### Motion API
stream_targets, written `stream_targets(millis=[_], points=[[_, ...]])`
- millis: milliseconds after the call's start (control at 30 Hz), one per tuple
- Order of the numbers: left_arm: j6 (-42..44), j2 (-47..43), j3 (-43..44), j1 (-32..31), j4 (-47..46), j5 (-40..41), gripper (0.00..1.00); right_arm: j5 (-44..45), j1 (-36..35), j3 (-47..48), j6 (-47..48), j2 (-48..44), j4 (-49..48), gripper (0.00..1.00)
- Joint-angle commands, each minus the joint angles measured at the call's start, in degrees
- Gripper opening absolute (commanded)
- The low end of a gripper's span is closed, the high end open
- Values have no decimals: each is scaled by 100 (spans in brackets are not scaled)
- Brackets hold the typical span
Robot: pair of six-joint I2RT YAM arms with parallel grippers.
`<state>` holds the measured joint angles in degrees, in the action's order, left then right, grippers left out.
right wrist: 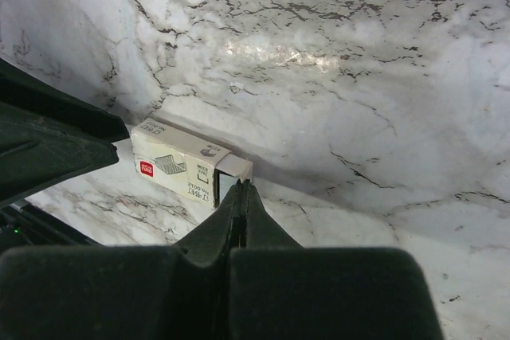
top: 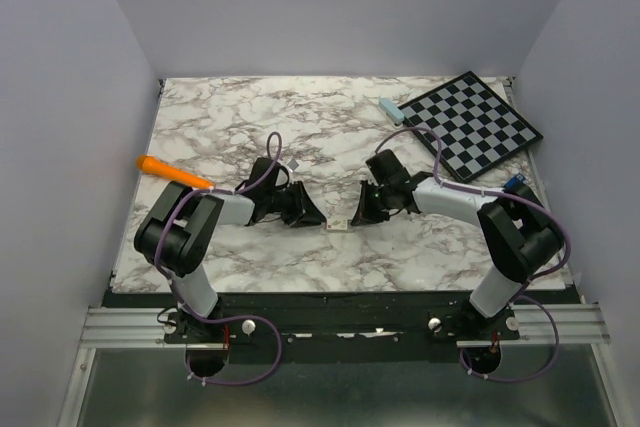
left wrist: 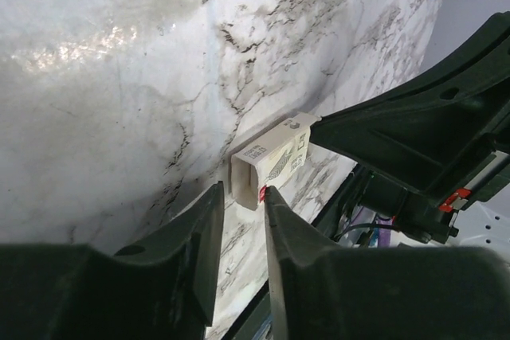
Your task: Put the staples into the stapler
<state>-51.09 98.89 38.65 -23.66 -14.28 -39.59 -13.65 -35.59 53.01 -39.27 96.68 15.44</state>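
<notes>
Midway across the marble worktop (top: 250,117), nearer its front edge than its back, a small white box of staples (left wrist: 271,157) lies flat between the two arms, which reach in from either side. The left tool (left wrist: 244,194) has its jaws a little apart, and the near end of the box sits right in the mouth between the fingertips; I cannot tell whether either tip touches the cardboard. At the opposite end the right tool (right wrist: 243,189) is closed, finger against finger, with its tip at the pale inner tray that juts from the box sleeve. Whether it pinches the tray's edge cannot be told.

Farther back on the left, an orange pen (top: 172,170) lies on the worktop behind the left arm. At the far right, the dark blue and black stapler (top: 390,110) rests beside a tilted checkerboard (top: 470,125), well apart from the box.
</notes>
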Motion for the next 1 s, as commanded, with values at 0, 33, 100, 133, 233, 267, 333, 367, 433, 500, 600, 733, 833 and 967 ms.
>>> stream_targets(millis=[0, 33, 100, 133, 233, 267, 333, 367, 433, 500, 600, 733, 833, 967], points=[[-41, -204, -77, 19, -408, -276, 40, 266, -97, 209, 103, -62, 354, 1], [-59, -178, -77, 19, -461, -320, 41, 275, -97, 218, 103, -71, 354, 1], [-138, -125, -69, 2, -575, -408, 41, 293, -114, 227, 95, -53, 354, 1], [-147, -72, -60, -16, -576, -417, 41, 301, -114, 236, 86, -53, 354, 1], [-164, 42, -25, -25, -497, -418, 41, 301, -123, 253, 77, -44, 354, 1], [-156, 60, -7, -42, -409, -418, 41, 293, -115, 253, 68, -44, 354, 1], [-94, 147, 63, -51, -269, -409, 41, 293, -123, 253, 59, -27, 345, 1], [-77, 157, 89, -68, -181, -409, 41, 293, -132, 253, 59, -27, 345, 1], [-68, 209, 125, -112, -189, -453, 41, 293, -132, 253, 51, -36, 328, 1], [-50, 227, 169, -156, -163, -479, 40, 293, -132, 253, 42, -36, 319, 1], [-41, 297, 221, -191, -154, -514, 40, 301, -132, 244, 33, -36, 302, 1], [-42, 403, 283, -253, -136, -549, 39, 275, -141, 218, 15, -36, 266, 1], [-41, 455, 318, -262, -119, -567, 37, 266, -141, 218, 24, -18, 258, 1], [-68, 464, 301, -271, -136, -576, 26, 266, -158, 183, 51, -18, 249, 1]])
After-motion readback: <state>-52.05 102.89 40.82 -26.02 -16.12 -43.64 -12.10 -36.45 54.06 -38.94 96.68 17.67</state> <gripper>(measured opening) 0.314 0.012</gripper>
